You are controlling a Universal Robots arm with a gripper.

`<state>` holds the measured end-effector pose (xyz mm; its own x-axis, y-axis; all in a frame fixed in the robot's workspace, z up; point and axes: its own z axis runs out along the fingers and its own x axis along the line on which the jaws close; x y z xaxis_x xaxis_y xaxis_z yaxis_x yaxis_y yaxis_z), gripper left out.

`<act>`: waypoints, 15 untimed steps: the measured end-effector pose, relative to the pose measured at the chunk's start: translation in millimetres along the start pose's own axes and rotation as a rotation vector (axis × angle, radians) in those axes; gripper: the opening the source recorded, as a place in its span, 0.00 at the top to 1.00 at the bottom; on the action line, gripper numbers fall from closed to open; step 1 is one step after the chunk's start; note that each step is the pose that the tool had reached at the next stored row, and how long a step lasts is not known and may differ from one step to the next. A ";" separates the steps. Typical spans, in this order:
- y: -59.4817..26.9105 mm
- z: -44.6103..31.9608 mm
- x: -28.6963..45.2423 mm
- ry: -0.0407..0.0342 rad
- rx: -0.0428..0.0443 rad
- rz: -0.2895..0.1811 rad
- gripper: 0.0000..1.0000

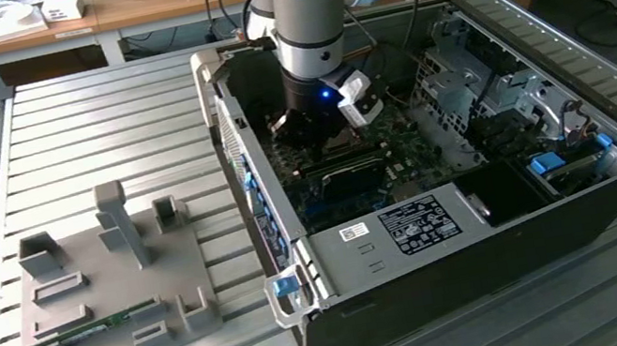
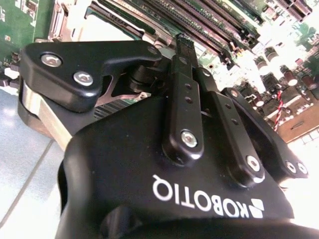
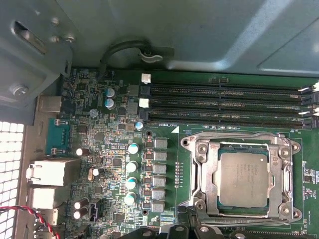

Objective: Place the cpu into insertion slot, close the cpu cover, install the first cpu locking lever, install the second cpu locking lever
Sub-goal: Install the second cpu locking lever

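In the first wrist view the greyish-gold cpu (image 3: 244,178) lies flat in the insertion slot (image 3: 199,149) on the green motherboard. The silvery cpu cover (image 3: 215,174) lies down around it, and the chip shows through its window. Thin metal lever rods (image 3: 234,135) run along the socket's edges; I cannot tell whether they are latched. My gripper (image 3: 188,226) hangs just off one edge of the socket. In the second wrist view the gripper (image 2: 180,41) is shut with nothing in it, close above the board. The exterior view has the gripper (image 1: 320,133) inside the case over the socket (image 1: 349,169).
The open black computer case (image 1: 479,200) walls in the arm. Long memory slots (image 3: 224,102) run beside the socket, and capacitors (image 3: 132,167) stand on another side. On the slatted table at the exterior view's left a grey fixture plate (image 1: 102,295) holds a green memory stick (image 1: 89,333).
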<state>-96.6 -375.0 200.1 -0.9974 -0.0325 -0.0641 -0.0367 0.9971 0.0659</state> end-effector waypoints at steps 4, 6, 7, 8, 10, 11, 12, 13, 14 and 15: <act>-0.1 0.3 0.4 -0.0001 0.0003 0.000 0.89; 0.0 0.4 0.4 -0.0002 0.0002 0.000 0.89; 0.0 0.5 0.4 -0.0002 0.0001 0.000 0.89; 0.0 0.6 0.4 -0.0002 0.0001 0.000 0.89; -0.1 1.3 0.9 -0.0008 0.0000 0.000 0.89; -0.1 1.4 1.0 -0.0008 0.0001 0.000 0.89; -0.1 1.5 1.1 -0.0009 0.0002 0.000 0.89; -0.1 1.7 1.3 -0.0012 0.0001 0.000 0.89; -0.1 1.9 1.5 -0.0015 -0.0001 0.000 0.89; -0.1 2.0 1.5 -0.0015 0.0001 0.000 0.89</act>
<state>-98.0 -375.0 198.0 -0.9973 -0.0326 -0.0657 -0.0370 0.9971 0.0658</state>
